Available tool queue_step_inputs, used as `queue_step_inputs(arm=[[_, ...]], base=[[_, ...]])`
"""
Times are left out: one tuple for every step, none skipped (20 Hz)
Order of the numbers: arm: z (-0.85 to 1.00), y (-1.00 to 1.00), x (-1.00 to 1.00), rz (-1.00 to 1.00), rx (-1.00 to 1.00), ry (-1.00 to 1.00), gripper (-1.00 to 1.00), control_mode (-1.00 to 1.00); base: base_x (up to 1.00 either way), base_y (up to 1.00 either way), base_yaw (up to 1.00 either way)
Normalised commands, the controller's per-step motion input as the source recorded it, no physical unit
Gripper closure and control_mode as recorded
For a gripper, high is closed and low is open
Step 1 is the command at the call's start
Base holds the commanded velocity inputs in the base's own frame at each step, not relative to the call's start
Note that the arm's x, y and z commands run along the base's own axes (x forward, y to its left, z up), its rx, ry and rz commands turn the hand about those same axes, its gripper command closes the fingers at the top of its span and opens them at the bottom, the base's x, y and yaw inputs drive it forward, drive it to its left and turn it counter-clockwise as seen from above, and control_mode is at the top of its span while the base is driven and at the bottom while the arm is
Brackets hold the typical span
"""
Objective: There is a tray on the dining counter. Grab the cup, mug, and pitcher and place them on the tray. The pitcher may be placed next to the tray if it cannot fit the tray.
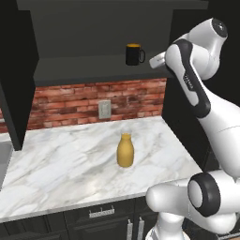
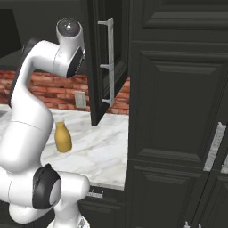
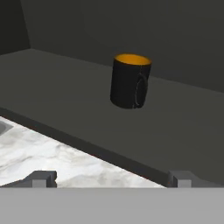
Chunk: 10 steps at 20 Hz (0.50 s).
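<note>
The black mug (image 1: 134, 54) with its orange-yellow inside stands upright on a dark cabinet shelf (image 1: 84, 71); in the hand view the mug (image 3: 129, 81) sits ahead, its handle turned toward the camera. My gripper (image 1: 153, 61) hovers at shelf height just right of the mug, apart from it, and is open (image 3: 111, 178) with nothing between its fingertips. Below, the yellow-orange pitcher (image 1: 125, 150) stands on the marble counter with the brick backsplash, also seen as the pitcher (image 2: 63, 137) beside my arm. The tray, the cup and the dining counter are out of view.
An open dark cabinet door (image 2: 100, 67) with a long handle juts out right of the shelf. A tall dark cabinet wall (image 2: 178, 111) rises to the right. The brick backsplash (image 1: 93, 103) carries an outlet (image 1: 104, 109). A sink edge (image 1: 3, 159) shows at far left.
</note>
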Motion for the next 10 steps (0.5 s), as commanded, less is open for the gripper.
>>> queue_step_inputs(arm=[[0.0, 0.0, 0.17, 0.01, 0.0, -0.04, -1.0, -1.0], [0.0, 0.0, 0.19, 0.01, 0.0, -0.03, -1.0, -1.0], [0.0, 0.0, 0.16, 0.01, 0.0, -0.01, -1.0, -1.0], [0.0, 0.0, 0.06, 0.01, 0.0, 0.0, -1.0, -1.0], [0.0, 0.0, 0.0, 0.02, 0.0, 0.0, -1.0, -1.0], [0.0, 0.0, 0.02, 0.02, 0.0, 0.0, -1.0, -1.0], [0.0, 0.0, 0.0, 0.02, 0.0, 0.0, -1.0, -1.0], [0.0, 0.0, 0.02, 0.02, 0.0, 0.0, -1.0, -1.0], [0.0, 0.0, 0.02, 0.01, 0.0, 0.0, -1.0, -1.0], [0.0, 0.0, 0.05, 0.01, 0.0, 0.0, -1.0, -1.0]], base=[[0.0, 0.0, 0.0], [0.0, 0.0, 0.0], [0.0, 0.0, 0.0], [0.0, 0.0, 0.0], [0.0, 0.0, 0.0], [0.0, 0.0, 0.0], [0.0, 0.0, 0.0], [0.0, 0.0, 0.0], [0.0, 0.0, 0.0], [0.0, 0.0, 0.0]])
